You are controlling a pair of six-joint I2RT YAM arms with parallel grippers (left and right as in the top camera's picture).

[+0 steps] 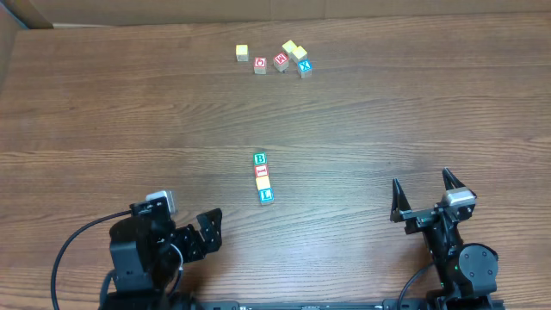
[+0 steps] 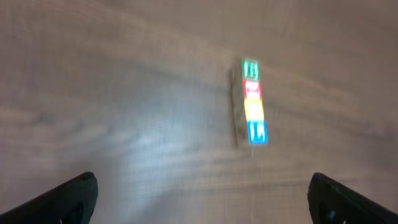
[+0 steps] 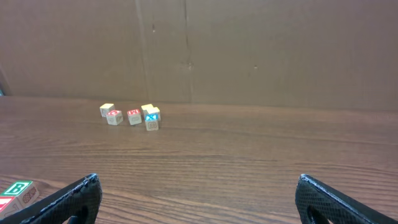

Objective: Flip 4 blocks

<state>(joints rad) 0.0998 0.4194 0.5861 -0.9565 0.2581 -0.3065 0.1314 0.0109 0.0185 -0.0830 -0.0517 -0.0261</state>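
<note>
Four blocks lie in a short touching row at the table's middle: green B point(image 1: 260, 158), red mark point(image 1: 261, 170), yellow point(image 1: 263, 182), blue L point(image 1: 265, 195). The blurred left wrist view shows the same row, from the green B point(image 2: 250, 68) down to the blue L point(image 2: 257, 132), ahead and right of centre. My left gripper point(image 1: 200, 234) point(image 2: 202, 199) is open and empty, near the front edge and left of the row. My right gripper point(image 1: 420, 178) point(image 3: 199, 199) is open and empty, well right of the row. The B block point(image 3: 18, 190) peeks in at that view's lower left.
Several other cubes sit clustered at the table's far side: a yellow one point(image 1: 242, 52), one with a red ring point(image 1: 260, 64), a red one point(image 1: 281, 61) and a blue X one point(image 1: 303, 65). A brown cardboard wall point(image 3: 249, 50) stands behind them.
</note>
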